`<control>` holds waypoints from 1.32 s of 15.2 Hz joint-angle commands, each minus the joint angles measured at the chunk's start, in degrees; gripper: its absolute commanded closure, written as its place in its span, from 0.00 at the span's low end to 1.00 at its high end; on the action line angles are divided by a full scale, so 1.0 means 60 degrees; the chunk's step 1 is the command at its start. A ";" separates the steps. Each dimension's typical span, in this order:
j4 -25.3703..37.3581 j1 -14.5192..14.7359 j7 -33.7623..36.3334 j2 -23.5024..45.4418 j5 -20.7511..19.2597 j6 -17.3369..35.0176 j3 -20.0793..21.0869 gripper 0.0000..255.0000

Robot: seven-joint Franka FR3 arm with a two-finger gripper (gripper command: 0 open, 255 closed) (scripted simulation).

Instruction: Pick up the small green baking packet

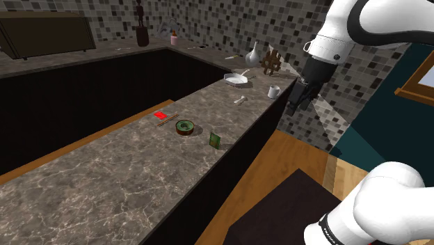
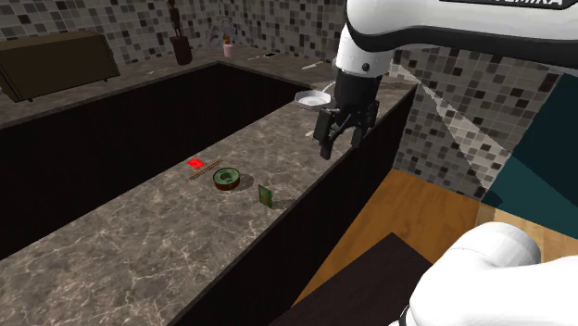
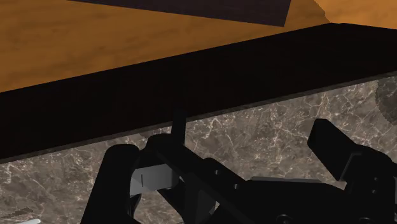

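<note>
Black pincer [image 2: 339, 146] hangs over the marbled desk [image 2: 139, 250], close to the edge that drops to the wood floor [image 1: 292, 153]. Its two fingers stand apart, clasping nothing.

Nearest it in the shoulder view is one white mug [image 1: 275, 90]; its inside cannot be made out. Just beyond stands one white pan [image 1: 236, 78] with a handle, and its contents cannot be told either. One small white piece [image 1: 240, 100] lies between the mug and the pan's side of the desk.

Well apart from the pincer, toward the shoulder view's lower left, one green packet [image 1: 215, 140] stands upright near the desk's edge, touching nothing else. Beside it sits one round green-rimmed bowl [image 1: 185, 127], dark inside, contents unclear. Next come one thin stick [image 1: 167, 120] and one red card [image 1: 161, 115], lying flat and close together.

Farther back are one pale flask [image 1: 254, 54], one wooden rack [image 1: 271, 62], one dark bottle [image 1: 142, 31] and one pink cup [image 1: 174, 40].
</note>
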 commanded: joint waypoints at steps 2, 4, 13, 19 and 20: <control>-0.0104 0.0019 -0.0123 0.0232 -0.0030 0.0333 -0.0031 0.00; -0.0270 0.0059 -0.0365 0.0736 -0.0082 0.0998 -0.0092 0.00; -0.0305 0.0275 -0.1418 0.3561 -0.0171 0.3845 -0.0356 0.00; 0.0311 0.0429 -0.2118 0.5765 -0.0067 0.5426 -0.0486 0.00; 0.0461 0.0452 -0.2235 0.6144 -0.0036 0.5653 -0.0501 0.00</control>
